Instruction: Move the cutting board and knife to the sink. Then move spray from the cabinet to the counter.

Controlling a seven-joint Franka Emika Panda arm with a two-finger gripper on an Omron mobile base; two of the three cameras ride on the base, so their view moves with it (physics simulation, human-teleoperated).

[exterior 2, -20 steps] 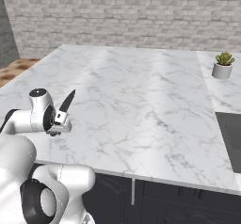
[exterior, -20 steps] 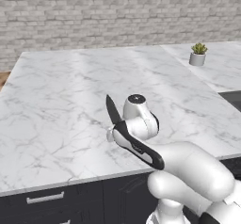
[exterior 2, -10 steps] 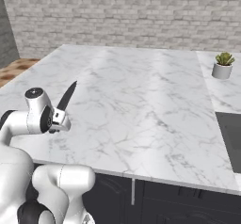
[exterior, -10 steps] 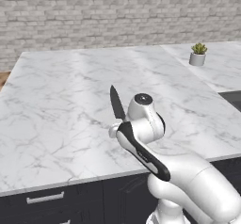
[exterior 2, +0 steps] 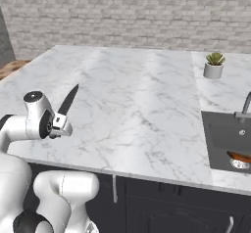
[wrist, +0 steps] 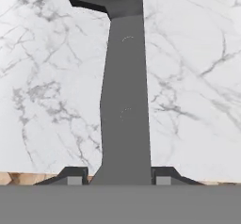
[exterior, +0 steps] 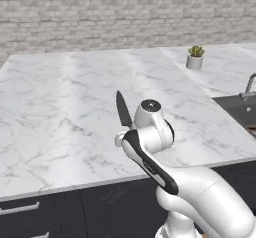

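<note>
With my claw [wrist: 120,178] pulled in close over the near table edge, it's clamped partway closed on the knife [exterior: 123,109], fingertips [wrist: 75,177] sitting on either side of the handle in the hand view. Knife off the table, blade sticking up and leaning away from me, dark point above my wrist in both base views; also seen at [exterior 2: 68,100]. In the hand view the handle runs straight up the middle, [wrist: 124,100], with marble behind it.

Table [exterior: 60,107] is white marble with grey veins, dark fronts under it, silver drawer handle [exterior: 17,209] at lower left. Strip of wood floor shows past the table edge in the hand view.

Further right, the sink [exterior 2: 223,139] is a dark recessed basin, something brownish-orange lying near the round drain [exterior 2: 240,164]; cannot tell what it is. Grey faucet [exterior 2: 244,105] rises behind the basin.

Far right, small potted plant [exterior 2: 214,64] in a white pot on the table. Grey brick wall [exterior: 125,12] at the back.
</note>
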